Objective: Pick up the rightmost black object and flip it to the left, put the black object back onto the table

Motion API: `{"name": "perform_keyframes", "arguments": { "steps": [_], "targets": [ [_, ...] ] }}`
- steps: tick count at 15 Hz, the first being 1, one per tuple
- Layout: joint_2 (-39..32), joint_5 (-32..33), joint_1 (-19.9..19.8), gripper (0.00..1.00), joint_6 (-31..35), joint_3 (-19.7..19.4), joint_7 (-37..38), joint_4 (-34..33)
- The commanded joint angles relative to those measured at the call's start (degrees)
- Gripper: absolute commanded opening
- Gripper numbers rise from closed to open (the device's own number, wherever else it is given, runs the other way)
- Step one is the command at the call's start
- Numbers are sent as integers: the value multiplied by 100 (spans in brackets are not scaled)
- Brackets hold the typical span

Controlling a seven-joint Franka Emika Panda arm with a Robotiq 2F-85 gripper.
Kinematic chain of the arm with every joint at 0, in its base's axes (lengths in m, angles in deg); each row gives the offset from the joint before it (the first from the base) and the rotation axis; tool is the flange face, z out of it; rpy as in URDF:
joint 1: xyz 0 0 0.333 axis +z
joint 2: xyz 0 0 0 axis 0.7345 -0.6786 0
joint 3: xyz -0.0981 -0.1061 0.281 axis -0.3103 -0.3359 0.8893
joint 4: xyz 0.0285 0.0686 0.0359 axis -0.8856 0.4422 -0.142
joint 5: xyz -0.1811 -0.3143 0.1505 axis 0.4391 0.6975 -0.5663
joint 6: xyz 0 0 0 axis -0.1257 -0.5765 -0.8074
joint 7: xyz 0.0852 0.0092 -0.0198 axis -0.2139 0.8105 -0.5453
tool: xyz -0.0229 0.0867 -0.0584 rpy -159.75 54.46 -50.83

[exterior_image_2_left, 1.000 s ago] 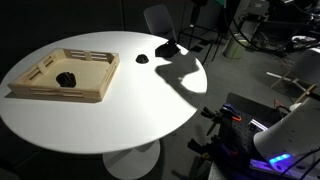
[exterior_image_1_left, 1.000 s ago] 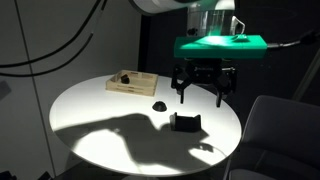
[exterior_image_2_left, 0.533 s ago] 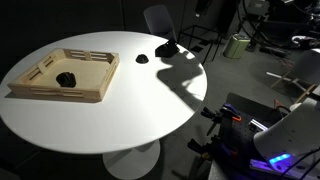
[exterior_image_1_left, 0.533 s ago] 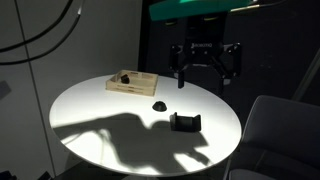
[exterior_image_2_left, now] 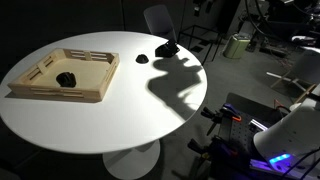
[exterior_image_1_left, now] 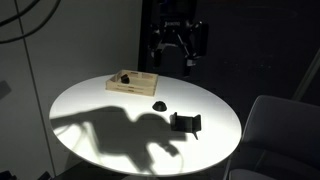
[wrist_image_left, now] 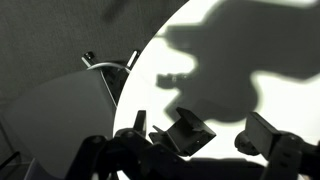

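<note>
The rightmost black object (exterior_image_1_left: 185,123) is a bracket-like slab with raised ends, lying on the round white table (exterior_image_1_left: 110,120) near its right side. It also shows at the far table edge in an exterior view (exterior_image_2_left: 167,48) and in the wrist view (wrist_image_left: 187,132). My gripper (exterior_image_1_left: 177,58) hangs high above the table, open and empty, well clear of the slab. In the wrist view its fingers (wrist_image_left: 200,140) sit at the bottom edge, spread apart with the slab seen between them far below.
A small black dome piece (exterior_image_1_left: 157,105) lies left of the slab. A wooden tray (exterior_image_1_left: 131,83) holds a tiny black piece (exterior_image_2_left: 66,77). A chair (exterior_image_1_left: 268,130) stands to the right of the table. Arm shadows fall across the table.
My gripper has risen well above the table and shifted left, away from the slab. The slab has stayed where it lay.
</note>
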Motion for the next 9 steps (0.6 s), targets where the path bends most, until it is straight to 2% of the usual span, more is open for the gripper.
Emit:
{"name": "perform_keyframes", "arguments": {
  "steps": [1, 6, 9],
  "targets": [
    [512, -109, 156, 100, -272, 111, 444, 282],
    [950, -75, 366, 100, -627, 312, 497, 477],
    [1218, -119, 538, 100, -638, 368, 184, 645]
  ]
}}
